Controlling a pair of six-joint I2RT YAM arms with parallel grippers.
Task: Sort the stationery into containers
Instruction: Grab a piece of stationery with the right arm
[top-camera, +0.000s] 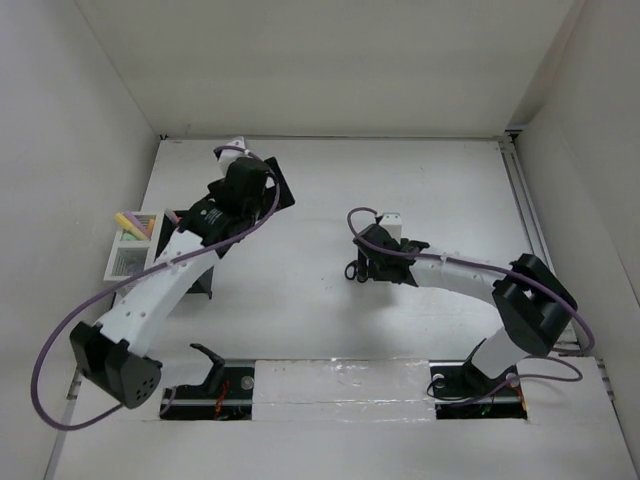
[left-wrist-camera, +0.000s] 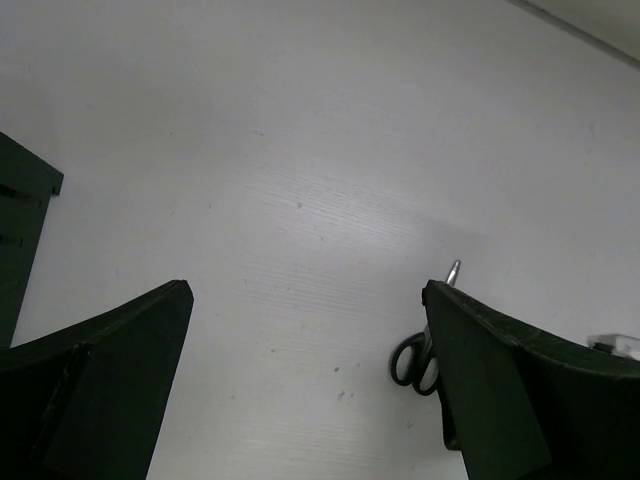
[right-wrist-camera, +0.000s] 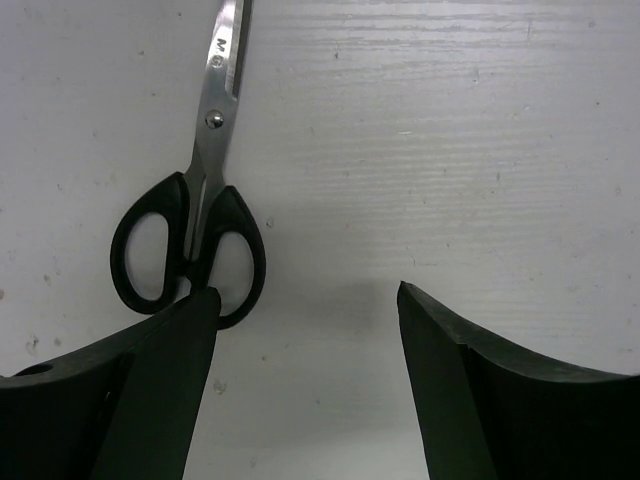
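Two containers stand at the left of the tabletop (top-camera: 420, 180). The white mesh organiser (top-camera: 128, 262) is at the far left edge with highlighters in it, and the black slatted pen holder (left-wrist-camera: 20, 220) is a little further in.

The left end effector (left-wrist-camera: 306, 288) hangs near the pen holder. Its fingers are spread wide with only bare surface between them. In its wrist view the scissors (right-wrist-camera: 207, 160) show well off to the right, half hidden behind a finger, so this arm is the farther of the two.

The scissors lie flat near the middle of the tabletop. In the right wrist view their long axis runs almost straight away from the camera, handles nearest and blades pointing off.

The right end effector (right-wrist-camera: 306, 290) is low beside them, fingers apart and gripping nothing. The gap between the fingers sits over bare tabletop to the right of the handles. One fingertip (right-wrist-camera: 205, 300) overlaps the rim of the nearer handle loop, though I cannot tell whether it touches.

The pick likely turns on that sideways offset: the right arm would need to shift left until the handles lie between its fingers.
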